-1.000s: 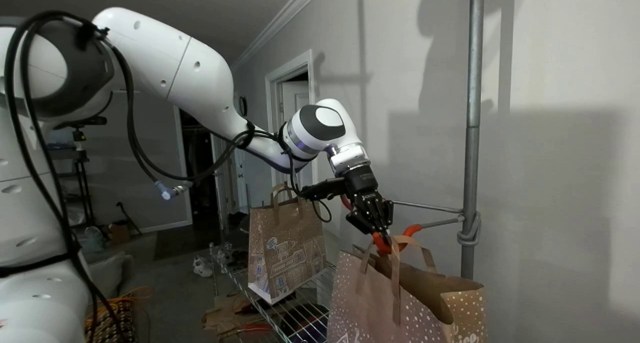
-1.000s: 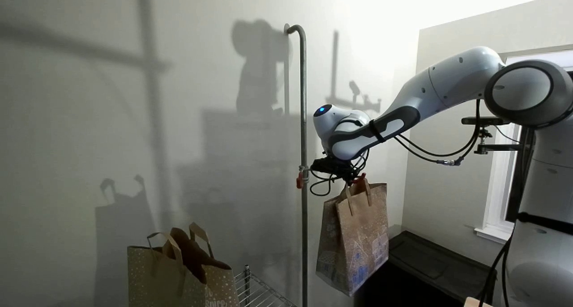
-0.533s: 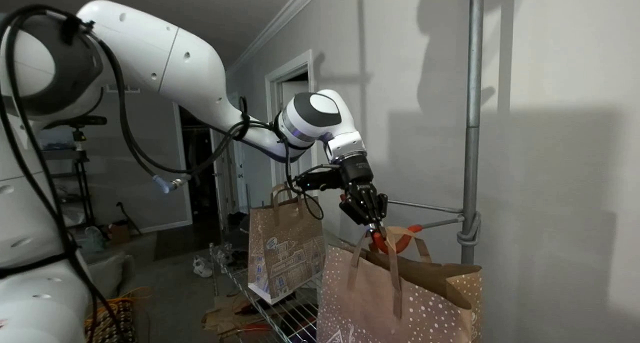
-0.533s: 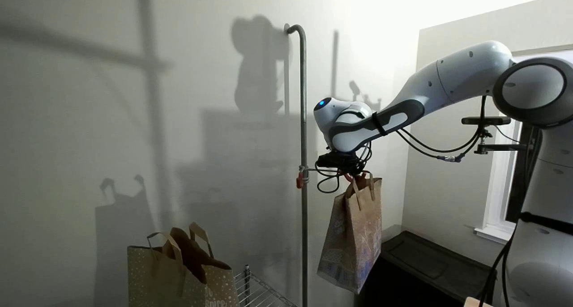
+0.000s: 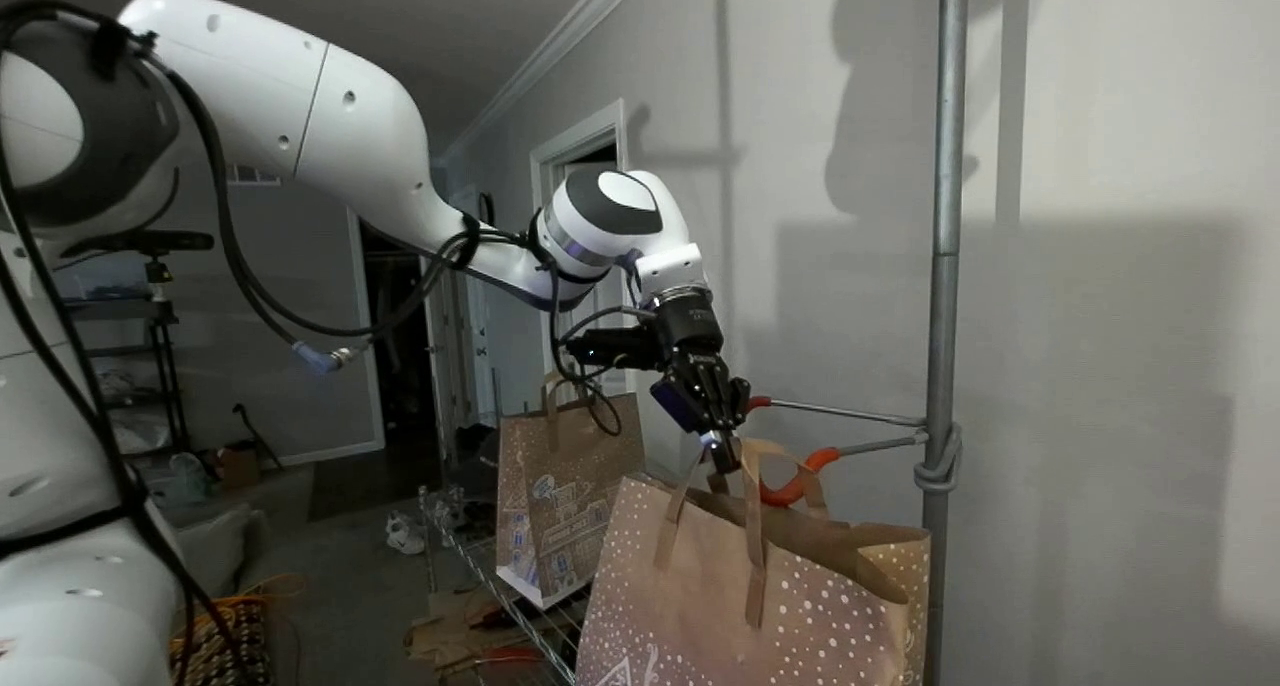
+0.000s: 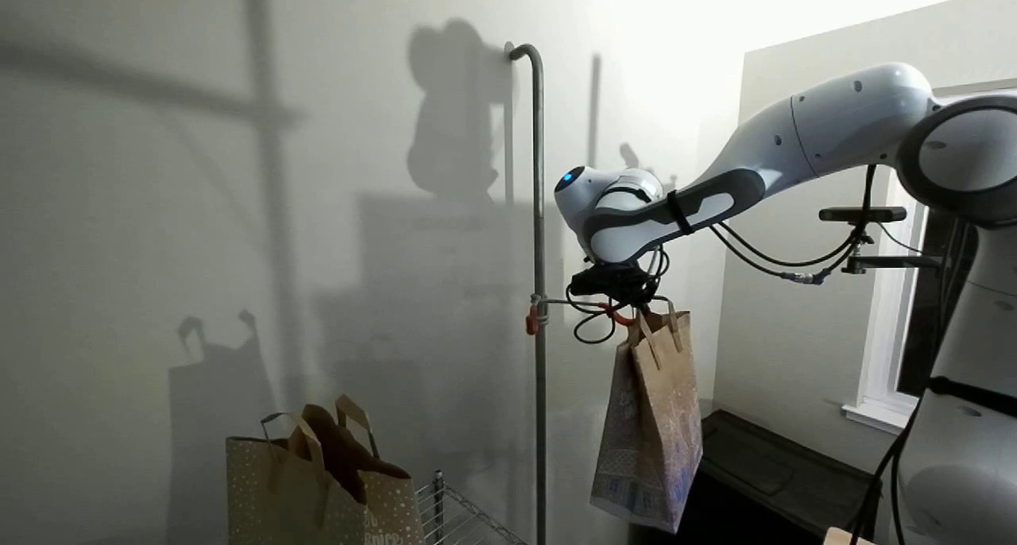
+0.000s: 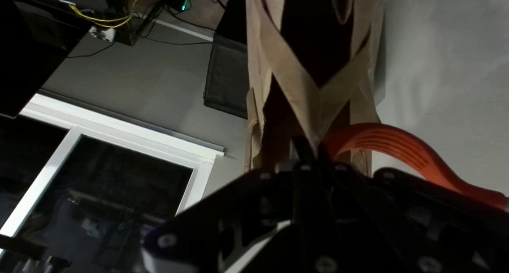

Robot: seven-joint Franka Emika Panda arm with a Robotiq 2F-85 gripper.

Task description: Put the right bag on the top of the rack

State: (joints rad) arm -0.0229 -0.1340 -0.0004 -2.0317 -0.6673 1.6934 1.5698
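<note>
My gripper is shut on the paper handles of the right bag, a brown kraft bag with white dots. The bag [image 5: 750, 586] hangs in the air below the gripper [image 5: 722, 456]. The bag [image 6: 655, 426] and gripper [image 6: 640, 310] also show in an exterior view. In the wrist view the handle straps [image 7: 288, 66] run together between the fingertips [image 7: 314, 153]. The wire rack [image 5: 525, 614] is partly hidden behind the held bag; its corner post [image 6: 438, 501] shows in an exterior view. A similar bag [image 5: 575, 501] stands on the rack, also seen near the camera [image 6: 294, 489].
A grey pole [image 5: 943, 316] carries orange-tipped hooks. A hook [image 5: 800, 481] is close beside the held handles, also in the wrist view [image 7: 405, 149]; I cannot tell whether they touch. A dark box [image 6: 779, 458] stands below the arm. The wall is behind the pole.
The gripper and held bag have moved away from the pole along the hooks, leftward in an exterior view, rising slightly. More of the orange hook shows clear of the fingers. The other bag is still.
</note>
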